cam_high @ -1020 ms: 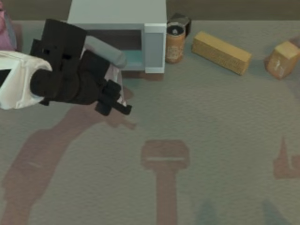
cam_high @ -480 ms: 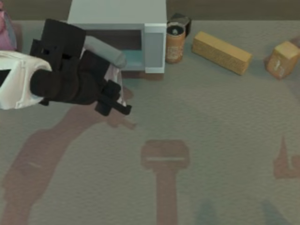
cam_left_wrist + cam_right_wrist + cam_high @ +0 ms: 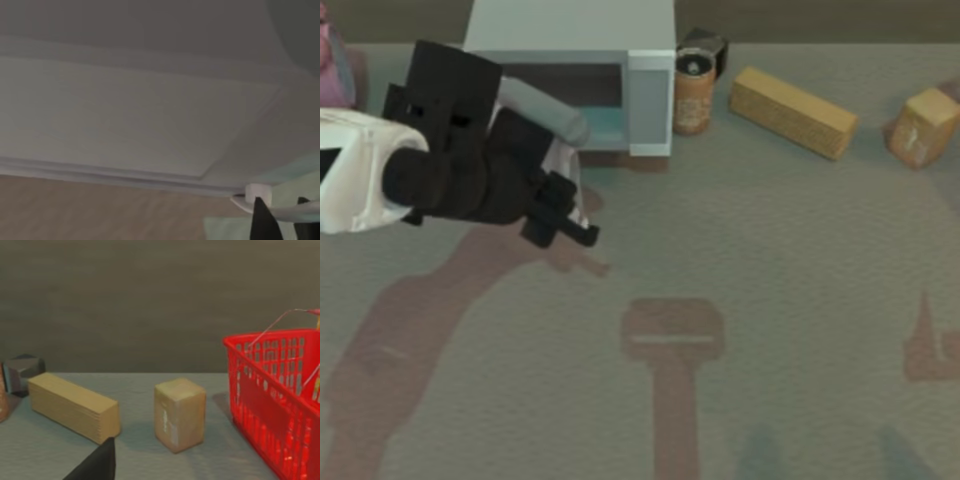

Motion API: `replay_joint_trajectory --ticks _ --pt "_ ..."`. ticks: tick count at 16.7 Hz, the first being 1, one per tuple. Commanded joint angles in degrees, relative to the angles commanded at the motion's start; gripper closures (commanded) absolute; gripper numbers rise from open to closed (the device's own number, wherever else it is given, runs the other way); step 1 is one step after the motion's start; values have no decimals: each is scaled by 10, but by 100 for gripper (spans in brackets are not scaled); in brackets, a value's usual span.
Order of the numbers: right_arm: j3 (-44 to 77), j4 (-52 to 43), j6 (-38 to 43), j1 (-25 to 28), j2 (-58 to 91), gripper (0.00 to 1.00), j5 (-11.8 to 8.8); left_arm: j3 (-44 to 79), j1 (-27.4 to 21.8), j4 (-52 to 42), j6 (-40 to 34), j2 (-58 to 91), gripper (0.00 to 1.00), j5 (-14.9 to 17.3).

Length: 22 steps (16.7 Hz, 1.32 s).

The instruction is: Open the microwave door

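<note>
The microwave [image 3: 585, 60] is seen at the far edge of the desk [image 3: 770, 300], left of the middle, with its grey control panel [image 3: 650, 100] on the right side of its front. Its pale teal inside [image 3: 605, 125] is exposed, and the microwave door [image 3: 545, 105] is swung out to the left, largely covered by the left arm in the top view. The left gripper [image 3: 565, 215] is placed in front of the open cavity, beside the door's free edge. In the left wrist view the dark fingertips [image 3: 262, 220] are seen closed around the white bar handle [image 3: 270, 202], with the door's pale panel filling most of that view.

Just to the right of the microwave a brown can [image 3: 694, 90] is stood, with a dark box [image 3: 705, 48] behind it. Farther right along the far edge a long tan block [image 3: 792, 110] is laid, and a smaller tan box [image 3: 922, 125] is near the right edge. In the right wrist view a red basket [image 3: 280, 395] is shown beside that box. Of the right gripper only one dark fingertip [image 3: 97, 465] is shown there, so its state cannot be told.
</note>
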Motion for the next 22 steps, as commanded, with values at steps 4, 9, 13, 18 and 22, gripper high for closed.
replay_joint_trajectory --ticks 4,9,13,18,22 --pt "0 0 0 0 0 0 0 -3 13 -4 25 -7 100 17" --pt "0 0 0 0 0 0 0 -7 21 -9 42 -9 100 27" --pt "0 0 0 0 0 0 0 -7 21 -9 42 -9 100 27" --pt "0 0 0 0 0 0 0 -7 21 -9 42 -9 100 27" --pt "0 0 0 0 0 0 0 -7 21 -9 42 -9 100 27"
